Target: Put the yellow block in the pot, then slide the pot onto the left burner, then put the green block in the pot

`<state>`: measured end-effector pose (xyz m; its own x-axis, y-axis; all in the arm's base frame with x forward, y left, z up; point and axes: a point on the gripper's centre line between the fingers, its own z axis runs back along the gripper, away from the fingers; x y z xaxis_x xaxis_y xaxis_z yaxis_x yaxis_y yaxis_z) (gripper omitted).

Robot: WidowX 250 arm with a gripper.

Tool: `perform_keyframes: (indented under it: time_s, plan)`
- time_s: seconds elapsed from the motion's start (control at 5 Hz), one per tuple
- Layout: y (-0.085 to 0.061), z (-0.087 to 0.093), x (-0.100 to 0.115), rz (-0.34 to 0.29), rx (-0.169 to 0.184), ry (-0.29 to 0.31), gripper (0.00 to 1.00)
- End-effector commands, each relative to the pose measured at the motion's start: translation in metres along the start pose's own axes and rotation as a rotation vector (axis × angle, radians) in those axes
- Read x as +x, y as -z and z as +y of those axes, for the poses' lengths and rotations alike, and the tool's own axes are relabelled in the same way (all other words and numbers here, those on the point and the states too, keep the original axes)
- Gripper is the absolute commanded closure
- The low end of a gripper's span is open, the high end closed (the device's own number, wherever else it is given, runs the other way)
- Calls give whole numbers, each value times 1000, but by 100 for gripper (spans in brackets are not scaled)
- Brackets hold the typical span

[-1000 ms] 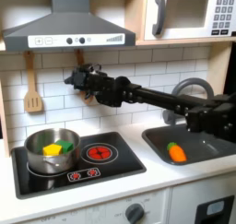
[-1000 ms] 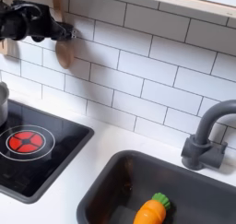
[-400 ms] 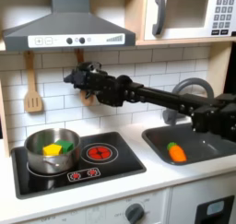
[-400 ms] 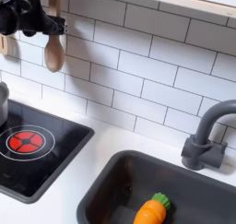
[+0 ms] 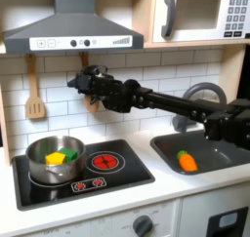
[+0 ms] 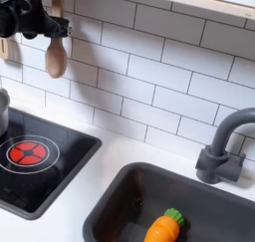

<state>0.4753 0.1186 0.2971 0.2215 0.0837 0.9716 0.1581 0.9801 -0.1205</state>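
The silver pot [image 5: 39, 164] stands on the black stovetop [image 5: 127, 173] at the first exterior view's left, covering the left burner. Inside it lie the yellow block [image 5: 55, 158] and, to its right, the green block [image 5: 70, 154]. My gripper [image 5: 76, 85] hangs high above the pot's right side, in front of the tiled wall, mostly closed with the wooden spoon's handle between its fingers. In the second exterior view the gripper [image 6: 22, 23] is at the top left and the pot's rim [image 6: 2, 112] just shows at the left edge.
A red-ringed burner [image 5: 105, 162] lies bare to the right of the pot [image 6: 27, 151]. An orange carrot toy [image 5: 187, 161] lies in the sink [image 6: 129, 201]. A grey faucet [image 6: 221, 146] stands behind the sink. A wooden spoon [image 6: 57, 57] and a spatula [image 5: 34, 106] hang on the wall.
The gripper has drifted a little toward the second exterior view's left, uncovering more of the wooden spoon. The pot and both blocks have not moved.
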Motion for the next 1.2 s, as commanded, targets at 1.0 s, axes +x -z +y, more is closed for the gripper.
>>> perform_keyframes:
  time_s: [1.0]
  plan:
    - [-11,-1,1,4,-4,-27,100]
